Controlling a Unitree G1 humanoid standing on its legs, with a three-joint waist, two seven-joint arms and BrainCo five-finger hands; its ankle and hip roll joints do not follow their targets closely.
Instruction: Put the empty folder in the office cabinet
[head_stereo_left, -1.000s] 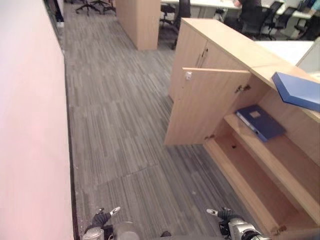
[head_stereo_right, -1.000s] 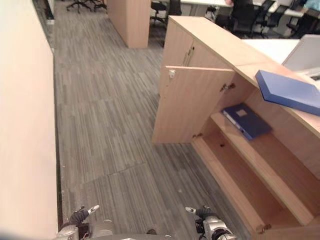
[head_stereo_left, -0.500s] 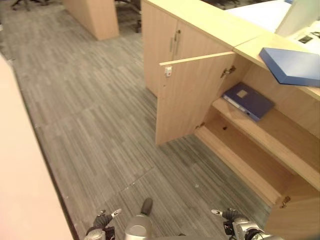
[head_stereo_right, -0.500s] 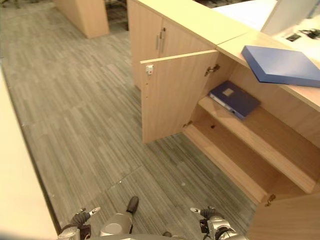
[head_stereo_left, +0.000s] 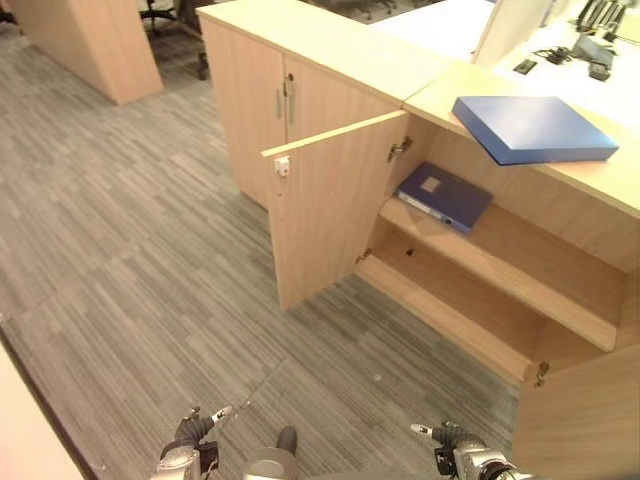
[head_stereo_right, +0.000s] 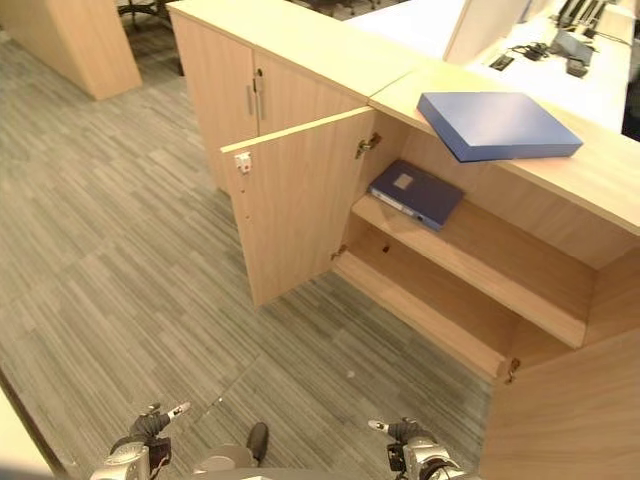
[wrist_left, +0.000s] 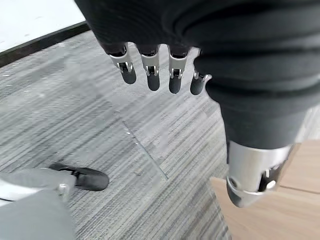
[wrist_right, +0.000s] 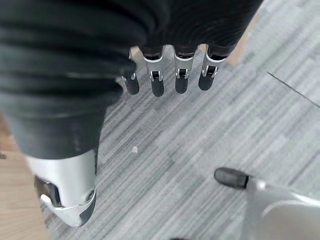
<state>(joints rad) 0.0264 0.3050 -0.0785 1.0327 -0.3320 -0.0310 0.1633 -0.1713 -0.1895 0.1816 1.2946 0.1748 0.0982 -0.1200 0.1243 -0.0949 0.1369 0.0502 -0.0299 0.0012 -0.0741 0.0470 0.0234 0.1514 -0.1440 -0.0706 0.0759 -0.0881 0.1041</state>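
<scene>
Left hand: low over the grey carpet floor, fingers hanging straight and relaxed, apart, holding nothing; right hand: likewise low over the floor, fingers loose and spread, empty; both well apart from the cabinet. Office cabinet: light wood, one door swung wide into the aisle, upper shelf and lower shelf exposed. Blue folder: lying flat on the cabinet top, near its front edge, above the open compartment; judged the task's thing, not yet picked up. Dark blue binder: flat on the upper shelf, at the end nearest the door hinge. Small dark items: on the white bench behind the cabinet. Risks, judged: folder sits close to the front edge, so a clumsy reach could push it off; the open door stands beside the approach and an arm could strike it; the binder takes up part of the upper shelf and could block the insert.
</scene>
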